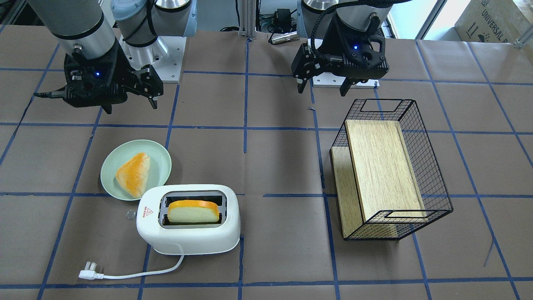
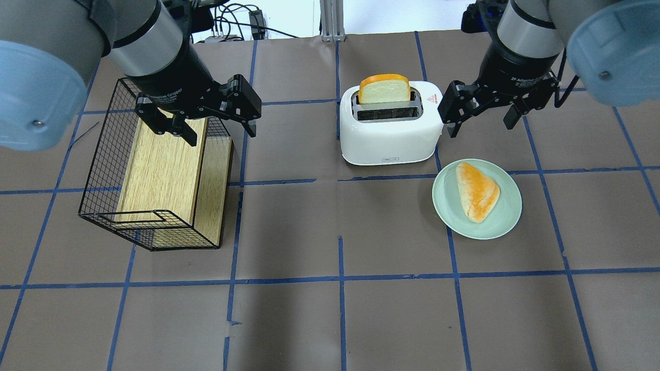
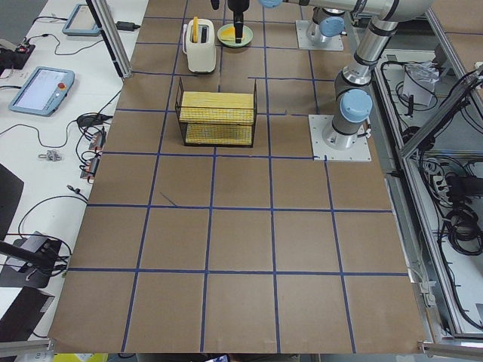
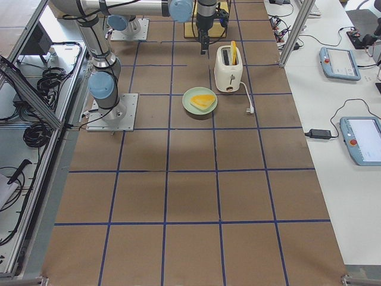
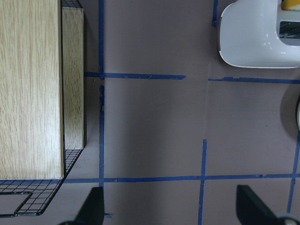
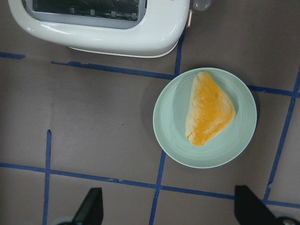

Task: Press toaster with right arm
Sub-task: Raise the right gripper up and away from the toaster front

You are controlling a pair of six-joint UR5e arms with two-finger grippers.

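The white toaster (image 1: 187, 239) stands on the table with a slice of bread (image 1: 193, 211) upright in one slot. A red warning sticker is on its top. It also shows in the overhead view (image 2: 389, 139). Its small lever knob (image 1: 130, 215) sticks out of the sticker end. My right gripper (image 2: 480, 128) is open and empty. It hovers above the table beside that end of the toaster, apart from it, near the plate. Its wrist view shows the toaster's edge (image 6: 108, 33) at the top. My left gripper (image 2: 221, 135) is open and empty, above the bare table between the basket and the toaster.
A pale green plate (image 2: 508, 206) with a triangular bun (image 2: 477, 190) lies next to the toaster. A black wire basket (image 2: 103, 149) holding a wooden board lies on its side at my left. The toaster's white cord and plug (image 1: 87, 273) lie on the table on the operators' side.
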